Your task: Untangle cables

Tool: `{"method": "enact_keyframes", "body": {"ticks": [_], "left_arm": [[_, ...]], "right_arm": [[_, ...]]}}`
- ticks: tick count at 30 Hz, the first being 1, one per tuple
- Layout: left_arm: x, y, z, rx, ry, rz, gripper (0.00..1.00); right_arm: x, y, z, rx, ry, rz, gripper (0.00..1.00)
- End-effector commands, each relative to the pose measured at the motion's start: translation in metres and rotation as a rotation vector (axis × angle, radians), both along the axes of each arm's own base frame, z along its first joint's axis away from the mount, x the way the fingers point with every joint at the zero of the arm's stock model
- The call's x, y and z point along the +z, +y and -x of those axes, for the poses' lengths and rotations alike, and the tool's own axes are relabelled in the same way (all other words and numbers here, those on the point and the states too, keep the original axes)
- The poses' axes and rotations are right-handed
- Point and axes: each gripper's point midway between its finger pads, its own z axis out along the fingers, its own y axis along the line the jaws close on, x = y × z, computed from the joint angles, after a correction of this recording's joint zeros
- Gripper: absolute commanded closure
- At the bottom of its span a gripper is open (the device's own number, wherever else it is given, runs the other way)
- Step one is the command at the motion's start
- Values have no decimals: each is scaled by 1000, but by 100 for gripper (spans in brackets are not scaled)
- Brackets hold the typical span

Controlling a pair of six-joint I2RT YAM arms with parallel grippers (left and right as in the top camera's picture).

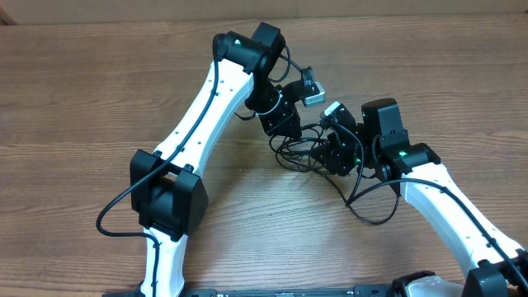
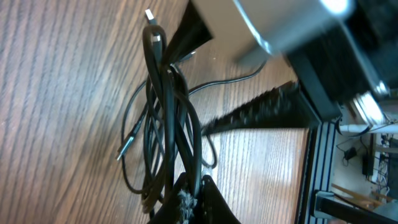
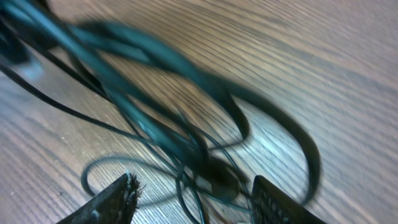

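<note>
The wood-grain tabletop (image 1: pixel 82 82) is filling every view and carrying the whole scene. Across it the left arm (image 1: pixel 206 107), white with black joints, is reaching from the near edge up toward the middle. The right arm (image 1: pixel 450 202) is bending in from the other side to meet it, so the two wrists are sitting close together over the centre of the tabletop.

The left tool (image 2: pixel 189 202) is clenched. In its own wrist view the bundle of the cables (image 2: pixel 165 124) is running straight into its closed fingertips, so it is grasping the cables at one end of the bundle.

The right tool (image 3: pixel 194 185) is standing released. Its two fingers (image 3: pixel 118 202) are spread well apart, and blurred strands are passing in front of the gap between them (the blur is hiding whether any strand is touching a finger).

The cables are lying as a tangle of thin black loops between the two tools, just beside both. Several strands are crossing one another, and a few loops are spilling out over the wood toward the near side.

One silver-tipped plug (image 2: pixel 124 148) is showing against the wood just beside the bundle. A second plug (image 2: pixel 149 15), pale at the tip, is sticking out at the bundle's far end.
</note>
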Motion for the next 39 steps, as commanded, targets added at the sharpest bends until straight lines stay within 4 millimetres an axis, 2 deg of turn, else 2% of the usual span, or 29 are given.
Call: {"method": "enact_keyframes", "body": {"ticks": [1, 5, 8, 10, 13, 17, 22, 30, 35, 39], "left_arm": [[21, 9, -12, 69, -55, 2, 96], [22, 10, -15, 134, -18, -2, 96], [22, 10, -13, 136, -3, 0, 96], [23, 8, -12, 133, -1, 4, 96], [30, 0, -6, 104, 20, 67, 96], [40, -8, 2, 64, 48, 149, 96], [49, -13, 12, 20, 77, 212, 96], [56, -17, 20, -11, 100, 263, 96], [61, -20, 22, -20, 110, 300, 96], [65, -22, 24, -23, 121, 325, 96]], "right_arm": [[9, -8, -6, -111, 11, 0, 44], [37, -7, -11, -154, -31, -50, 43], [57, 0, -7, -114, -75, -96, 32], [61, 5, -2, -69, -87, -107, 31], [56, 12, 10, 45, -85, -100, 30], [45, 11, 14, 100, -80, -57, 30], [39, 12, 12, 116, -75, -44, 30], [43, 13, 7, 116, -105, -51, 32], [42, 13, 8, 115, -103, -51, 36], [41, 13, 8, 115, -100, -50, 46]]}}
